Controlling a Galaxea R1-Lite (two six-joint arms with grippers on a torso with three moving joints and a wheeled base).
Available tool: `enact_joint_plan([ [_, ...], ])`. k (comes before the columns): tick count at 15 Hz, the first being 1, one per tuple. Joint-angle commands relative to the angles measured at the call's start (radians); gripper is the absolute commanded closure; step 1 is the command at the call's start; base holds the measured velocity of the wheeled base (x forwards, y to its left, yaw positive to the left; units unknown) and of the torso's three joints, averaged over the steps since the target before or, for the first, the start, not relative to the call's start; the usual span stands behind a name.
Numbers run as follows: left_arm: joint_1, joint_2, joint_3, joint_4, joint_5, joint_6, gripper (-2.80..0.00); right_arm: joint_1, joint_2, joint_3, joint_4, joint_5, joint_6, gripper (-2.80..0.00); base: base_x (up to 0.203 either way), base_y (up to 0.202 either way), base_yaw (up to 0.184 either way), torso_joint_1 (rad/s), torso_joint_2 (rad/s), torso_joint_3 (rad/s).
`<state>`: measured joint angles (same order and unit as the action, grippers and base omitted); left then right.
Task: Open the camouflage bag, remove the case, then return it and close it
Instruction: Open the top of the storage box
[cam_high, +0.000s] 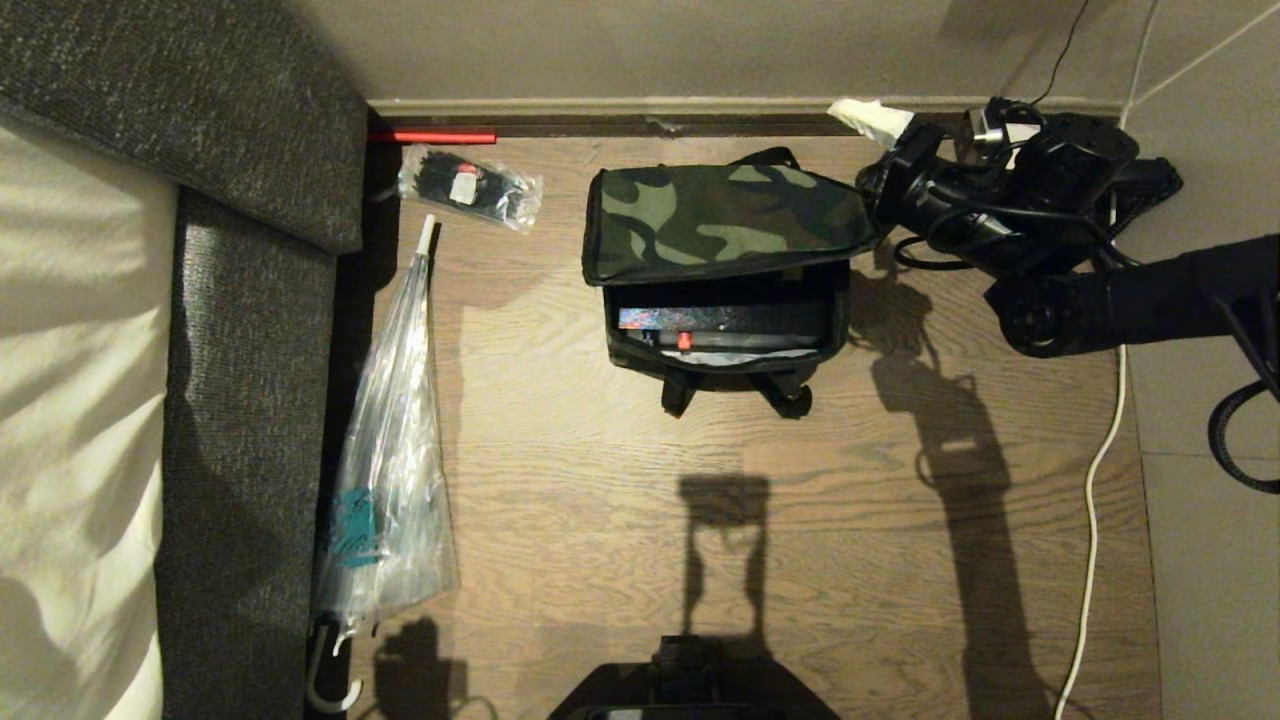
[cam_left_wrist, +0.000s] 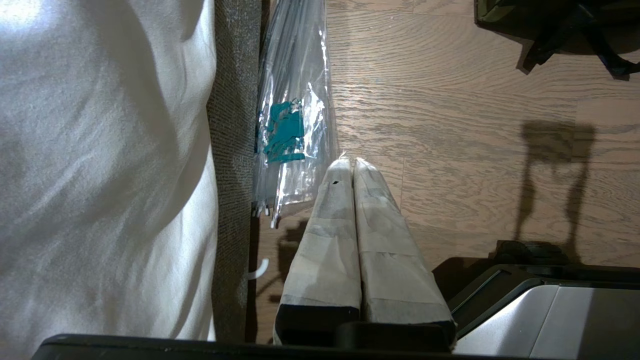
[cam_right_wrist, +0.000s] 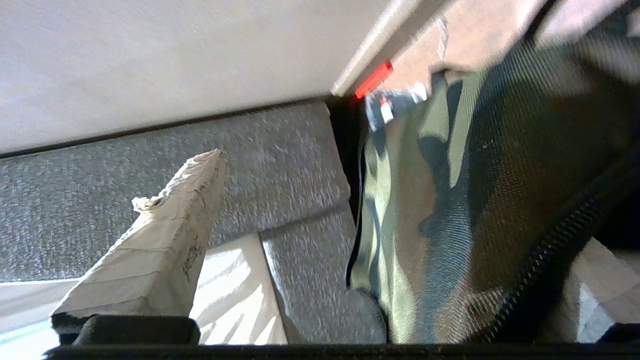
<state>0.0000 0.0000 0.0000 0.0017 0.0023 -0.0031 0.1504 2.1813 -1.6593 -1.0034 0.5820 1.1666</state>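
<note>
The camouflage bag (cam_high: 720, 215) sits on the wooden floor near the wall, its green-and-black lid lifted so the front gapes. Inside lies the black case (cam_high: 750, 318), above a strip of silvery lining (cam_high: 745, 355). My right gripper (cam_high: 875, 170) is at the lid's right edge, open. In the right wrist view the right gripper (cam_right_wrist: 400, 210) stands wide, with the camouflage lid (cam_right_wrist: 450, 200) between one taped finger (cam_right_wrist: 165, 240) and the other, low at the frame's corner. My left gripper (cam_left_wrist: 352, 162) is parked high beside the robot's base, shut on nothing.
A grey sofa (cam_high: 250, 400) with a pale sheet fills the left side. A clear folded umbrella (cam_high: 390, 470) lies along it, with a packet of black ties (cam_high: 470, 185) near the wall. A white cable (cam_high: 1095, 520) runs down the right. A black cable runs up the wall behind the right arm.
</note>
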Motion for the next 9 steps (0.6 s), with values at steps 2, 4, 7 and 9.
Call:
enact_joint_plan([
  [2,0.000,-0.001,0.002,0.000,0.001,0.000,0.00,-0.012,0.002,-0.054,-0.012,0.005,0.005,-2.80,0.000,0.000,0.000,0.000,0.00,0.000],
  [4,0.000,0.000,0.002,0.000,0.001,0.000,0.00,-0.017,-0.002,-0.074,-0.010,0.008,0.005,-2.80,0.000,0.000,0.000,0.000,0.00,0.000],
  [7,0.000,0.000,0.002,0.000,0.001,0.000,0.00,-0.017,-0.015,-0.078,-0.016,0.010,0.005,-2.80,0.000,0.000,0.000,0.000,0.00,0.000],
  [9,0.000,0.000,0.002,0.000,0.001,0.000,0.00,-0.021,-0.025,-0.066,-0.012,0.010,0.005,-2.80,0.000,0.000,0.000,0.000,0.00,0.000],
])
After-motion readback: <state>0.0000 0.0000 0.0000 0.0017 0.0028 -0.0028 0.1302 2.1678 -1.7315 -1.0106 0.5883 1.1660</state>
